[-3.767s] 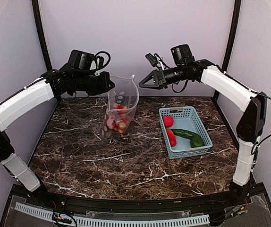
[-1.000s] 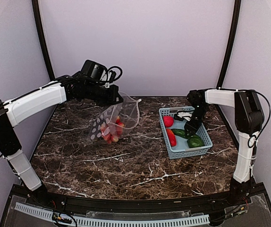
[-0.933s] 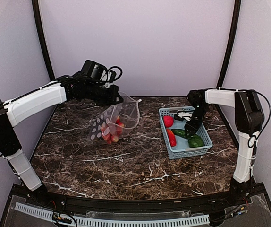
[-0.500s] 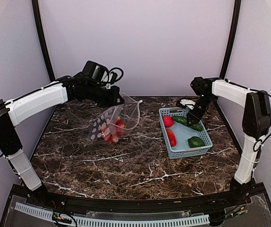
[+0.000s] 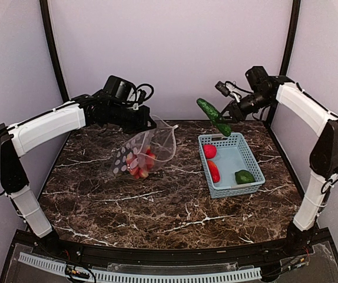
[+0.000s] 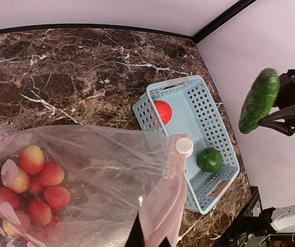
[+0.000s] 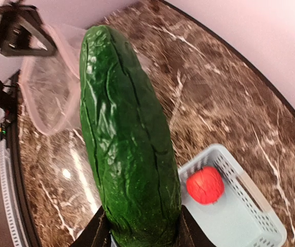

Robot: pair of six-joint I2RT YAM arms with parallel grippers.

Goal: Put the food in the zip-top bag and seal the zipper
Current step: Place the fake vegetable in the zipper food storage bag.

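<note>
My left gripper [image 5: 147, 123] is shut on the mouth edge of the clear zip-top bag [image 5: 142, 150] and holds it tilted above the table, mouth toward the right. Red berries [image 6: 34, 193] lie in it. Its pale zipper strip [image 6: 163, 206] with a round slider shows in the left wrist view. My right gripper [image 5: 228, 115] is shut on the green cucumber [image 5: 213, 117], held in the air above the left end of the basket; the cucumber fills the right wrist view [image 7: 129, 144]. The tomato [image 5: 209, 151], the red-orange pepper [image 5: 214, 171] and the green avocado-like piece [image 5: 244, 176] lie in the basket. No eggplant shows.
The light-blue lattice basket [image 5: 249, 156] stands on the right of the dark marble table [image 5: 157, 200]. Black frame posts stand at the back corners, and purple walls close in the back and sides.
My right gripper took the cucumber out of the basket and lifted it up and to the left. My left gripper tilted the bag's mouth toward the right and held it there.
</note>
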